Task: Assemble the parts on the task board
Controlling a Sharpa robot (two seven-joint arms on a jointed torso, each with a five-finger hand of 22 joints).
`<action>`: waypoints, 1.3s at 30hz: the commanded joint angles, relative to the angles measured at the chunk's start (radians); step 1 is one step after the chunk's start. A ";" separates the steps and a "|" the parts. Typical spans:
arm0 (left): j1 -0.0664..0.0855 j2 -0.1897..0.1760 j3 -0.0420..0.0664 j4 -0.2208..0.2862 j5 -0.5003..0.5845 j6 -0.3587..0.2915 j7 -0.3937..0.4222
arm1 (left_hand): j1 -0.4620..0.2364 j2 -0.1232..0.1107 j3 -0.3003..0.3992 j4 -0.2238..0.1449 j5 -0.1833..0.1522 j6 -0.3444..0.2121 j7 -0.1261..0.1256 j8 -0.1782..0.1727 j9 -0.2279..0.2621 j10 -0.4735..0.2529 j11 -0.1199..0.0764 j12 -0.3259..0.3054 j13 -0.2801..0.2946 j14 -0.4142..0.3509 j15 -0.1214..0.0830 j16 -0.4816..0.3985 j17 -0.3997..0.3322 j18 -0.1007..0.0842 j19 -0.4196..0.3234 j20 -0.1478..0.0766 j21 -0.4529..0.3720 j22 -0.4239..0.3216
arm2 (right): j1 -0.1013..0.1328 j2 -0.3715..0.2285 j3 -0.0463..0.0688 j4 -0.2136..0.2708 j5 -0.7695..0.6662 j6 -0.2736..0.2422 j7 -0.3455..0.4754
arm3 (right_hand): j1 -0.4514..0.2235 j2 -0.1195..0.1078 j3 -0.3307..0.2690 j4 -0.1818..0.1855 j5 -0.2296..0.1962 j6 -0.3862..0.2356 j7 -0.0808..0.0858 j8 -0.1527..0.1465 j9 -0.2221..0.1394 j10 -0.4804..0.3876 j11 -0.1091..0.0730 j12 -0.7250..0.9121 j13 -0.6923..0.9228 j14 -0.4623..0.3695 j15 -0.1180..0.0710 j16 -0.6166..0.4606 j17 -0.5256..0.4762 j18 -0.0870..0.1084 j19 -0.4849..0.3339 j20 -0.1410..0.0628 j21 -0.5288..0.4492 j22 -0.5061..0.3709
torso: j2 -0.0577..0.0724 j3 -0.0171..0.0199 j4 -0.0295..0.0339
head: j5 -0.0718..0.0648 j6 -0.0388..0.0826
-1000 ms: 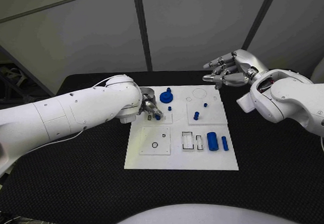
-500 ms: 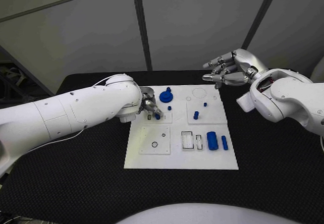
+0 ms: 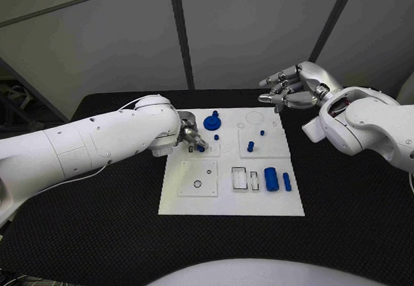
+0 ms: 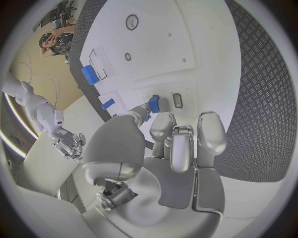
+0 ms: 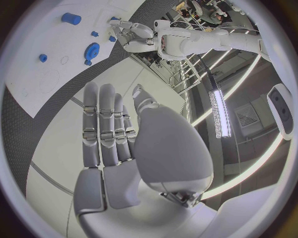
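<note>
the white task board [image 3: 231, 206] lies in the middle of the black table [image 3: 100, 239], its long axis running away from the robot; a large blue cylinder [image 3: 271, 179] and a thinner blue peg [image 3: 286, 182] lie side by side near its right edge, both pointing along that axis, and a round blue gear [image 3: 212, 123] sits at its far end. the left hand [image 3: 190, 137] pinches a small blue part [image 4: 153, 104] just above the board's far left area. the right hand [image 3: 293, 90] hovers beyond the far right corner, holding nothing, fingers loosely apart.

Robot lab: black test table [image 3: 100, 245], grey partition panels [image 3: 90, 52], ceiling strip light [image 5: 218, 106].
</note>
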 commanded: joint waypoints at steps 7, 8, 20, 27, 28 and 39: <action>-0.005 0.004 -0.003 -0.002 -0.003 0.013 -0.017 | -0.016 -0.004 -0.018 0.040 -0.028 0.014 -0.001 -0.011 0.005 0.055 -0.001 0.003 0.005 0.092 -0.002 0.004 0.204 -0.006 0.008 -0.002 0.006 0.005 | 0.002 -0.001 0.001 0.003 -0.002 0.005 0.006 | -0.015 -0.002 0.000 0.001 0.006 0.006 -0.001 -0.001 -0.001 0.008 0.001 -0.002 -0.003 0.011 0.000 -0.007 0.002 0.004 0.008 -0.003 -0.009 -0.002 | 0.000 0.0003 0.0002 | -0.002 -0.001; -0.005 0.004 -0.003 -0.003 -0.003 0.012 -0.017 | -0.016 -0.004 -0.022 0.047 -0.041 0.015 -0.001 -0.013 0.006 0.055 -0.002 0.004 0.006 0.092 -0.002 0.004 0.205 -0.006 0.008 -0.002 0.006 0.006 | 0.002 -0.001 0.001 0.003 -0.002 0.005 0.006 | -0.015 -0.002 0.000 0.001 0.006 0.006 -0.001 -0.001 -0.001 0.008 0.001 -0.002 -0.003 0.011 0.000 -0.007 0.002 0.004 0.008 -0.003 -0.009 -0.002 | 0.000 0.0002 0.0002 | -0.002 -0.001; -0.005 0.007 -0.003 -0.007 -0.003 -0.005 -0.016 | -0.015 -0.007 -0.039 0.078 -0.070 0.021 0.000 -0.019 0.011 0.057 -0.001 0.004 0.011 0.092 -0.003 0.006 0.206 -0.006 0.010 -0.002 0.007 0.010 | 0.002 -0.002 0.001 0.004 -0.002 0.005 0.006 | -0.021 -0.002 -0.001 0.005 0.007 0.005 0.000 -0.001 -0.001 0.008 0.001 -0.001 -0.005 0.012 0.000 -0.010 0.003 0.004 0.010 -0.003 -0.013 -0.004 | 0.000 0.0000 -0.0001 | -0.002 0.000; -0.006 -0.003 -0.003 -0.006 -0.003 -0.011 -0.014 | -0.031 -0.047 -0.112 0.152 -0.196 0.033 0.002 -0.029 0.021 0.059 0.001 0.000 0.016 0.092 -0.002 0.005 0.205 -0.006 0.010 -0.002 0.005 0.012 | 0.002 -0.005 0.001 0.003 -0.002 0.006 0.005 | -0.024 -0.002 -0.002 0.006 0.007 0.005 0.000 -0.002 -0.001 0.008 0.002 0.000 -0.006 0.012 0.001 -0.012 0.004 0.004 0.011 -0.003 -0.014 -0.005 | 0.000 -0.0001 0.0005 | -0.004 0.002; -0.006 -0.006 -0.003 -0.004 -0.003 -0.012 -0.014 | -0.035 -0.055 -0.125 0.163 -0.200 0.035 0.002 -0.029 0.022 0.059 0.001 0.001 0.016 0.092 -0.003 0.006 0.205 -0.006 0.010 -0.002 0.005 0.012 | 0.002 -0.005 0.001 0.003 -0.002 0.006 0.005 | -0.026 -0.003 -0.002 0.007 0.007 0.004 0.000 -0.002 -0.001 0.007 0.002 0.000 -0.007 0.012 0.001 -0.013 0.004 0.004 0.011 -0.003 -0.016 -0.006 | 0.000 -0.0001 0.0006 | -0.004 0.002; -0.006 -0.027 0.038 0.014 0.006 -0.024 -0.012 | -0.062 -0.082 -0.206 0.187 -0.200 0.040 0.002 -0.038 0.028 0.060 0.001 -0.003 0.020 0.091 -0.006 0.004 0.203 -0.006 0.008 -0.005 0.002 0.012 | 0.002 -0.007 0.001 0.001 -0.002 0.004 0.007 | -0.032 -0.005 -0.004 0.010 0.007 0.003 0.001 -0.002 -0.001 0.006 0.003 0.002 -0.009 0.013 0.001 -0.017 0.005 0.004 0.013 -0.002 -0.020 -0.009 | 0.000 -0.0006 -0.0004 | -0.003 0.007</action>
